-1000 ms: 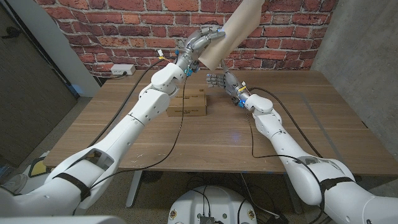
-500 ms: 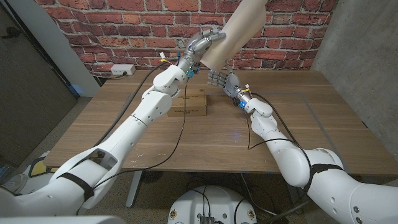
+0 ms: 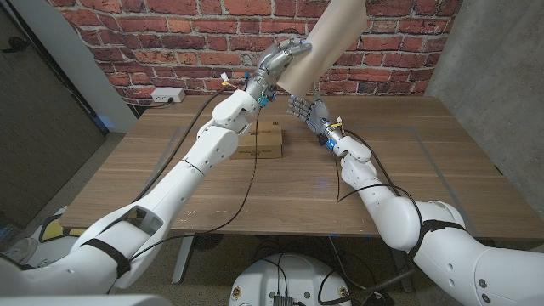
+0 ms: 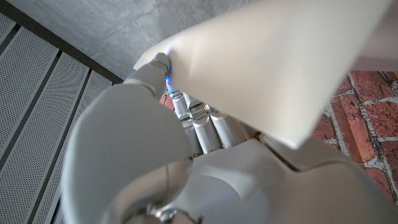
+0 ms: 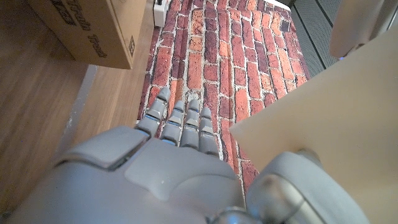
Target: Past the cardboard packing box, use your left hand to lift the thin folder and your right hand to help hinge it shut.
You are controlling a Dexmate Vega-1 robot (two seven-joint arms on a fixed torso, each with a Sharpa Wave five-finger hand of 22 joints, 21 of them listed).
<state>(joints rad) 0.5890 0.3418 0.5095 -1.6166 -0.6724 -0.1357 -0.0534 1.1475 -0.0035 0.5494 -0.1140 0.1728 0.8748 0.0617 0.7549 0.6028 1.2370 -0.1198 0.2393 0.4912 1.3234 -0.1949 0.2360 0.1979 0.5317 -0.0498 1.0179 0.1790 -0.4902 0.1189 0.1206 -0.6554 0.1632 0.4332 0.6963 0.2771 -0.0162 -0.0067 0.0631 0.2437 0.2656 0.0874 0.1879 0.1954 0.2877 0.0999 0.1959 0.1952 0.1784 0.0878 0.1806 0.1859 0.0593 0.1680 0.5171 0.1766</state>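
Sat low on the wooden tabletop (image 3: 255, 191): the cardboard packing box (image 3: 263, 142), closed, brown, printed along its near side. Landmark for everything else.

Just right of the box and slightly beyond it, held up above the wood — the right hand (image 3: 305, 111), palm turned toward the box, fingers (image 5: 181, 119) straight, close together, clasping nothing. Hovered directly under the lower corner of the folder; from the head view, could not tell whether touching or just apart. In the right wrist view, saw the cream sheet near the thumb side and the box off to the other side.

Above and past the box, raised well clear of the tabletop — the left hand (image 3: 281, 58), fingers (image 4: 200, 127) clamped on the lower left edge of the thin folder (image 3: 325, 44). Cream-coloured, plain, tilted up and to the right, its top cut off by the picture edge.

Farthest back, behind the box: red brick wall (image 3: 178, 38), with a white power strip (image 3: 167, 95) at its foot.
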